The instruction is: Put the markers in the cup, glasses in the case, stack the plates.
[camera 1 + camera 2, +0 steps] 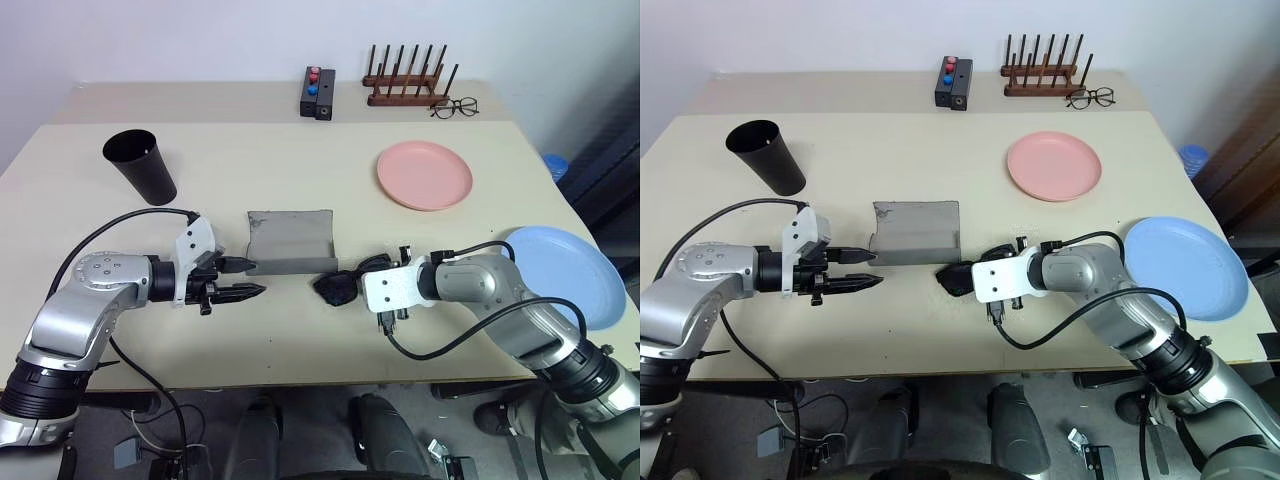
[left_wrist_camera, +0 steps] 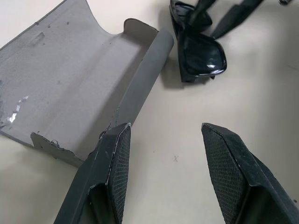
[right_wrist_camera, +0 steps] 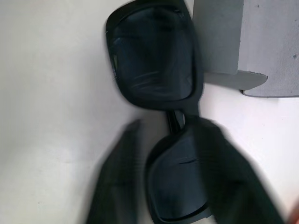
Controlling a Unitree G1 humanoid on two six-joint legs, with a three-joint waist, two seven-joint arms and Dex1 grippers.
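Seat sunglasses in case.
Your right gripper [image 3: 177,186] stands parted astride the sunglasses [image 1: 335,288]; clamp, lift over the open case [image 1: 290,242]. Left gripper [image 1: 240,278] parted, empty.

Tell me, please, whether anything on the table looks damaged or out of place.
The grey case lies open, and its lining looks scuffed, with a ragged, torn edge at one corner. The sunglasses lie on the table beside it, not in it. The clear eyeglasses rest by the wooden rack.

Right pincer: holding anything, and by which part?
Cannot tell: right pincer straddles one lens of the black-framed dark-lens sunglasses lying on the beige table; grip unclear.
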